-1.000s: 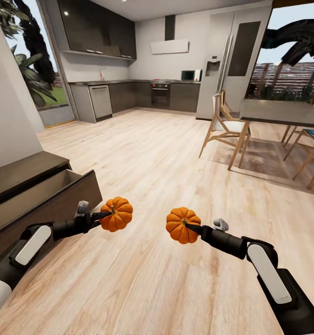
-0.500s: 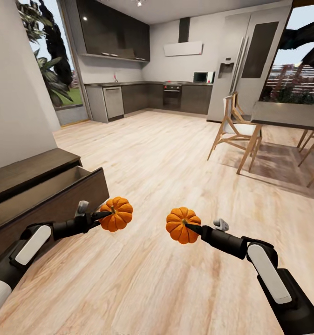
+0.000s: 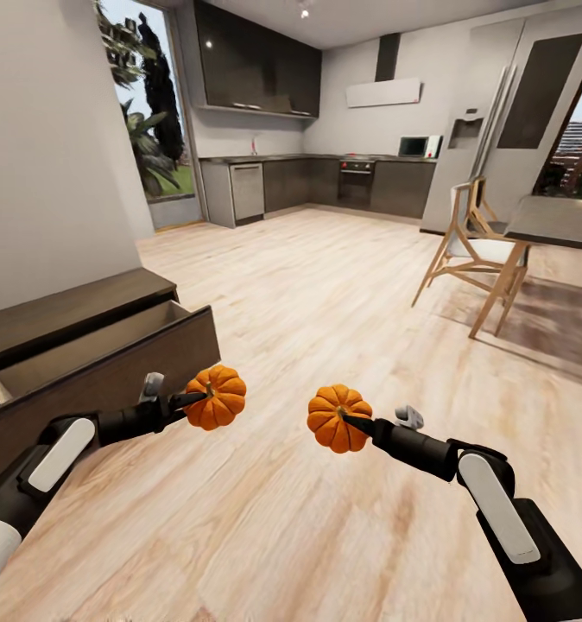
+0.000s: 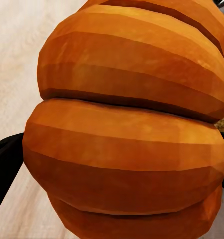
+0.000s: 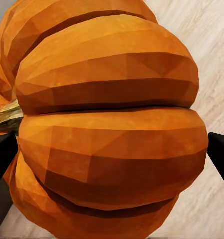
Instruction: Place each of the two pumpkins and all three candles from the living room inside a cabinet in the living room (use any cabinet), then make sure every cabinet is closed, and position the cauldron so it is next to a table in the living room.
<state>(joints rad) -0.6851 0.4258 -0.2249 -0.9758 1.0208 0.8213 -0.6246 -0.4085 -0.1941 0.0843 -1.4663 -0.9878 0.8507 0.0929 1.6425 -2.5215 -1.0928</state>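
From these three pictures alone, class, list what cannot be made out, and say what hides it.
- Open cabinet drawer, head view: its front panel hides most of the inside, so the contents cannot be told.
- Left gripper and right gripper: each pumpkin covers the fingertip beneath it in the head view.
- Wrist views: the left pumpkin and the right pumpkin block nearly everything beyond.
- Dining table: cut by the edge.

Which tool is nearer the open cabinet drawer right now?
Left. The left tool, shut on a pumpkin, hangs just off the open drawer of the cabinet. The right tool, holding the other pumpkin, is farther out over the floor.
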